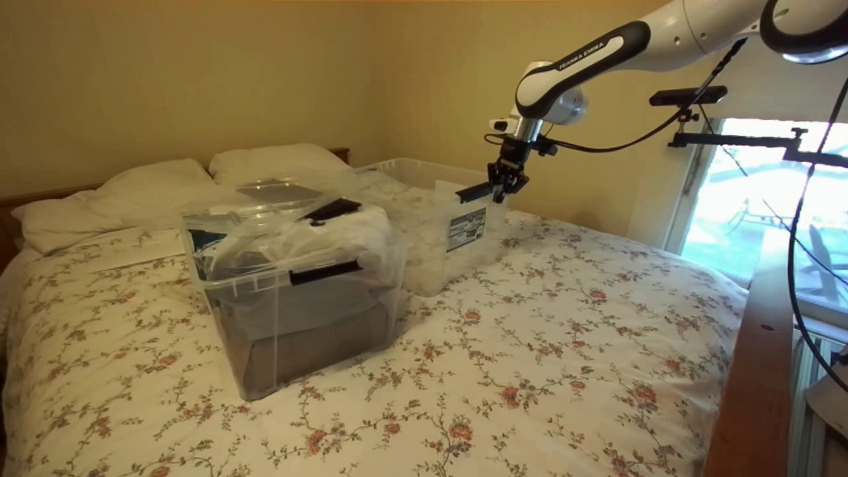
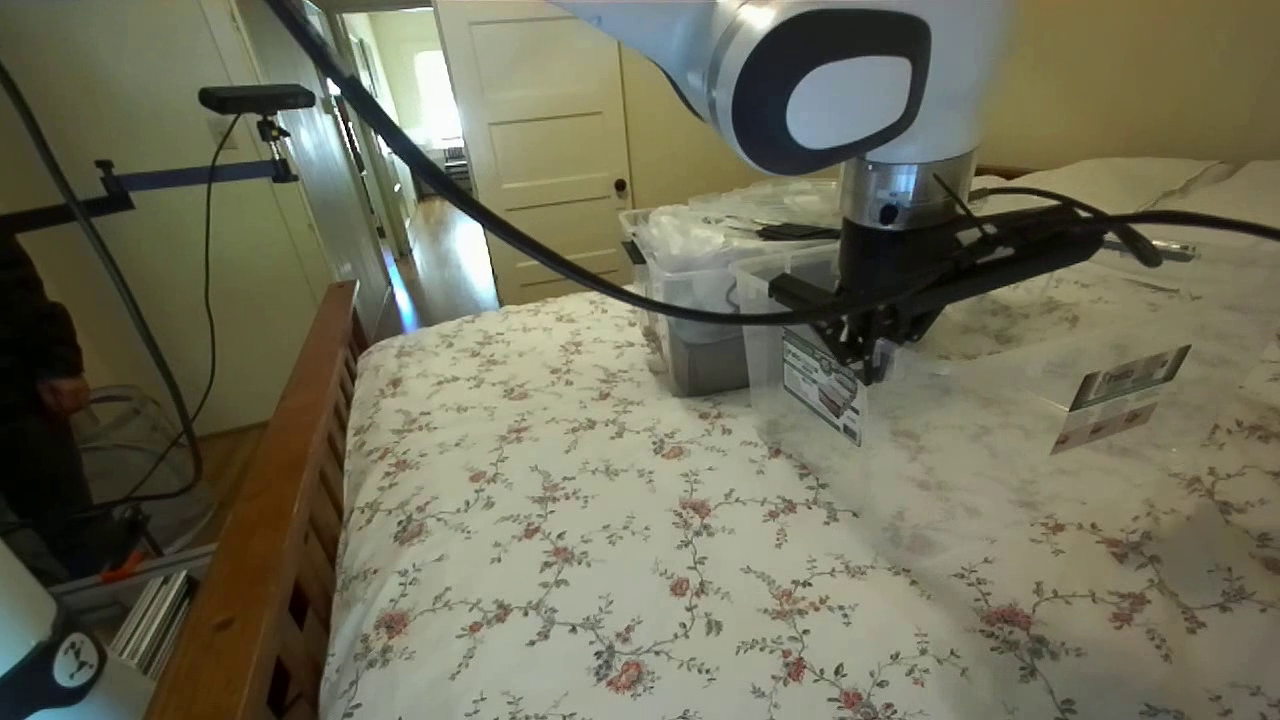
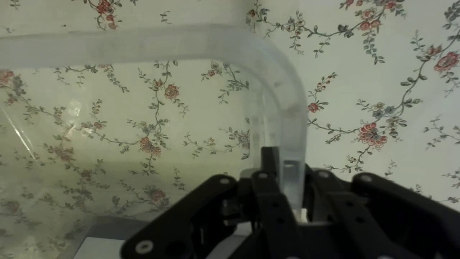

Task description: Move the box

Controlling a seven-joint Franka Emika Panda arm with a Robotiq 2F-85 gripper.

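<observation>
Box [image 1: 436, 248], clear plastic, sits on the quilt [image 1: 530, 371] beside a packed bin [image 1: 298, 324]. The hand [image 3: 291, 165] is nearly closed, fingers [image 3: 269, 160] pinching the rim [image 3: 293, 118] near a corner. It seems empty, though clear walls deceive, so likely light, slick, slightly bendy; the handle [image 1: 476, 192] may hold surer.

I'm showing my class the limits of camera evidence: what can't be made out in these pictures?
Labelled clear plastic box: part of its rim, cut off by the wrist view's left edge.
End label: print too small to read in both exterior views.
Packed plastic box: many contents, clouded by plastic film in both exterior views.
Person: head, cut off by the left edge in an exterior view.
</observation>
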